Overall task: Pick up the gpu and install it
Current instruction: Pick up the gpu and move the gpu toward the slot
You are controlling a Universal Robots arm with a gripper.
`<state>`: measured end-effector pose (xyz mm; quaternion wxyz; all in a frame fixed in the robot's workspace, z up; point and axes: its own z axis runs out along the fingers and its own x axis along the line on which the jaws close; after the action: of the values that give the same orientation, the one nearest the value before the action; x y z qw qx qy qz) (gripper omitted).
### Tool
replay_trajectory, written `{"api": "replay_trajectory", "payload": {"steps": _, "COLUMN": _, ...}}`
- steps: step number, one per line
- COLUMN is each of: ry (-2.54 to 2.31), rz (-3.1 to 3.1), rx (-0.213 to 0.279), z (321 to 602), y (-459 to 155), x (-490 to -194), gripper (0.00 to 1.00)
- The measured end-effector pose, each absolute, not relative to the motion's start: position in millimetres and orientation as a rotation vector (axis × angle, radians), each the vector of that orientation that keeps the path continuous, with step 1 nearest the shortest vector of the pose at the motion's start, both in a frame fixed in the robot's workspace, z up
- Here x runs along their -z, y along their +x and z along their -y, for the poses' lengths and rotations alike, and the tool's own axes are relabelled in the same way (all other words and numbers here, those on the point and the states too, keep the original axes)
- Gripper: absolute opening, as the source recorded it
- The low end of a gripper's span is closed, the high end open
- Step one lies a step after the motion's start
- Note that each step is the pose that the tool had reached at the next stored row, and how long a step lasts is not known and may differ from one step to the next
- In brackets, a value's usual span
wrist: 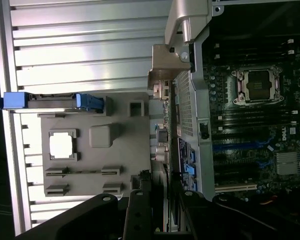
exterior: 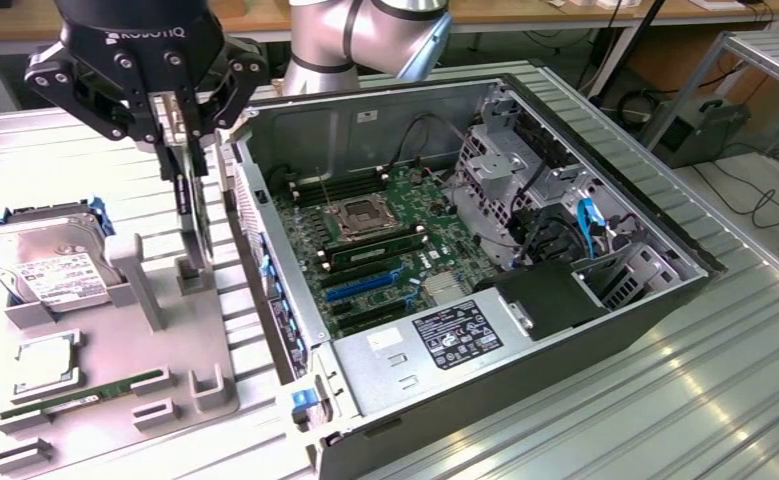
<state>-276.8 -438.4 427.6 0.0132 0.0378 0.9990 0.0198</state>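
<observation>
The gpu (exterior: 190,215) hangs upright and edge-on as a thin dark card with a silvery strip. My gripper (exterior: 176,140) is shut on its top edge. Its lower end sits just at the slotted post of the grey holder tray (exterior: 136,330), and I cannot tell whether it touches the post. It is to the exterior view's left of the open computer case (exterior: 589,300). In the wrist view my gripper (wrist: 165,220) pinches the card's thin edge, between the tray (wrist: 125,165) and the case's rear wall (wrist: 190,100).
On the tray lie a silver hard drive (exterior: 45,268) in a blue-tabbed cradle, a square processor (exterior: 46,356) and a green memory stick (exterior: 85,394). The motherboard (exterior: 376,240) shows blue expansion slots (exterior: 362,285). Ribbed metal table (exterior: 709,400) surrounds everything.
</observation>
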Motion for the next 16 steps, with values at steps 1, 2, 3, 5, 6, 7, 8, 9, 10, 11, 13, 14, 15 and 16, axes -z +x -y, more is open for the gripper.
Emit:
{"api": "replay_trajectory", "payload": {"steps": 1, "ry": 0.118, "rz": -3.112, "rx": -0.062, "z": 438.4, "y": -276.3, "x": -427.6, "gripper": 0.26}}
{"api": "replay_trajectory", "payload": {"steps": 2, "ry": 0.118, "rz": -3.112, "rx": -0.061, "z": 438.3, "y": -275.9, "x": -427.7, "gripper": 0.26}}
{"api": "replay_trajectory", "payload": {"steps": 3, "ry": 0.118, "rz": -3.112, "rx": -0.061, "z": 438.4, "y": -275.3, "x": -427.6, "gripper": 0.26}}
{"api": "replay_trajectory", "payload": {"steps": 5, "ry": 0.118, "rz": -3.112, "rx": -0.062, "z": 438.4, "y": -273.8, "x": -427.5, "gripper": 0.26}}
{"api": "replay_trajectory", "payload": {"steps": 6, "ry": 0.118, "rz": -3.112, "rx": -0.062, "z": 438.4, "y": -273.3, "x": -427.5, "gripper": 0.26}}
{"api": "replay_trajectory", "payload": {"steps": 7, "ry": 0.118, "rz": -3.112, "rx": -0.062, "z": 438.4, "y": -272.8, "x": -427.5, "gripper": 0.26}}
{"api": "replay_trajectory", "payload": {"steps": 8, "ry": 0.118, "rz": -3.112, "rx": -0.062, "z": 438.4, "y": -272.4, "x": -427.5, "gripper": 0.26}}
{"api": "replay_trajectory", "payload": {"steps": 9, "ry": 0.118, "rz": -3.112, "rx": -0.062, "z": 438.4, "y": -272.0, "x": -427.5, "gripper": 0.26}}
{"api": "replay_trajectory", "payload": {"steps": 10, "ry": 0.118, "rz": -3.112, "rx": -0.062, "z": 438.4, "y": -271.6, "x": -427.5, "gripper": 0.26}}
{"api": "replay_trajectory", "payload": {"steps": 11, "ry": 0.118, "rz": -3.112, "rx": -0.062, "z": 438.4, "y": -271.1, "x": -427.5, "gripper": 0.26}}
{"api": "replay_trajectory", "payload": {"steps": 13, "ry": 0.118, "rz": -3.112, "rx": -0.062, "z": 438.4, "y": -270.3, "x": -427.4, "gripper": 0.26}}
{"api": "replay_trajectory", "payload": {"steps": 14, "ry": 0.118, "rz": -3.112, "rx": -0.062, "z": 438.4, "y": -269.9, "x": -427.4, "gripper": 0.26}}
{"api": "replay_trajectory", "payload": {"steps": 15, "ry": 0.118, "rz": -3.112, "rx": -0.062, "z": 438.4, "y": -269.4, "x": -427.4, "gripper": 0.26}}
{"api": "replay_trajectory", "payload": {"steps": 16, "ry": 0.118, "rz": -3.112, "rx": -0.062, "z": 438.4, "y": -269.1, "x": -427.4, "gripper": 0.26}}
